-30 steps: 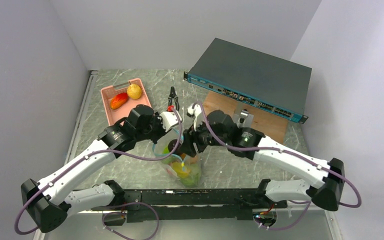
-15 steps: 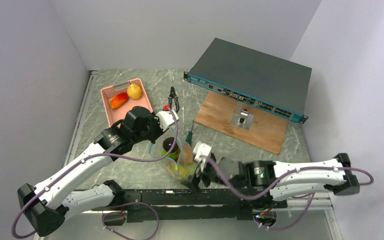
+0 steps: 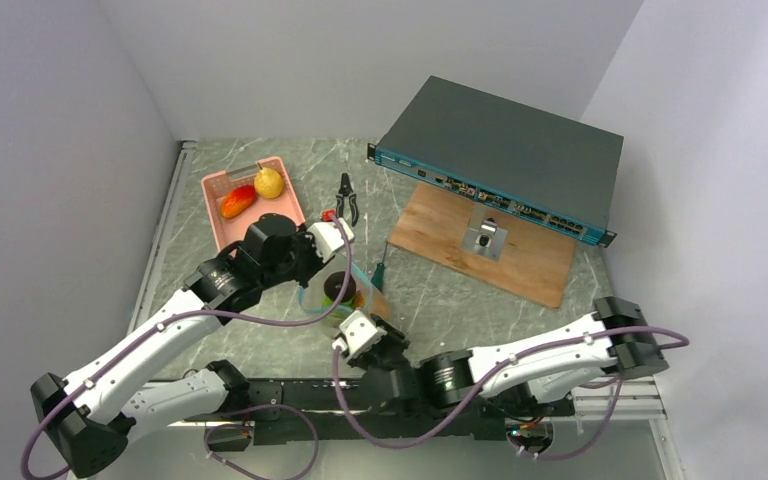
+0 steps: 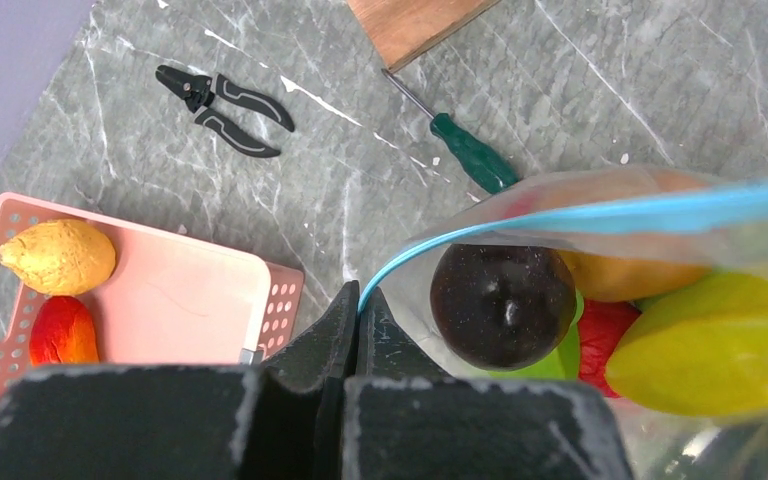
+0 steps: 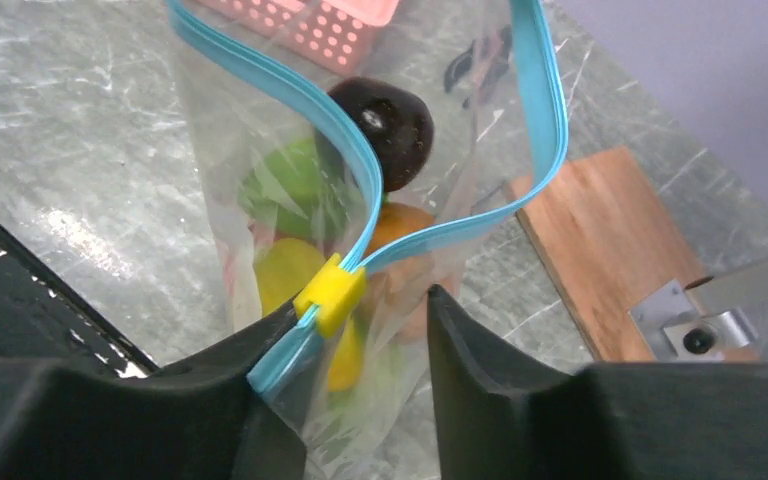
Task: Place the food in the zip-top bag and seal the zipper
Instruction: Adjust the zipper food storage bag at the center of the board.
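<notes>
Pinches the zipper [image 4: 600, 215] in the left gripper [image 4: 358, 305]; holds the right gripper [image 5: 365, 300] spread astride the yellow slider [image 5: 330, 293], food [image 5: 285, 185] beyond.

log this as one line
left gripper: shut on zipper | right gripper: open at yellow slider | zip-top bag: unsealed, food inside | pink basket: two fruits

My left gripper [image 3: 340, 265] sits at the far rim of the zip-top bag [image 3: 332, 302], and my right gripper [image 3: 359, 322] is at its near side. Beyond the bag to the left, a pink basket [image 3: 222, 230] holds two fruits [image 3: 237, 201].

Clear glossy zip-top bag [image 5: 222, 172], matt wooden board [image 5: 600, 250]
</notes>
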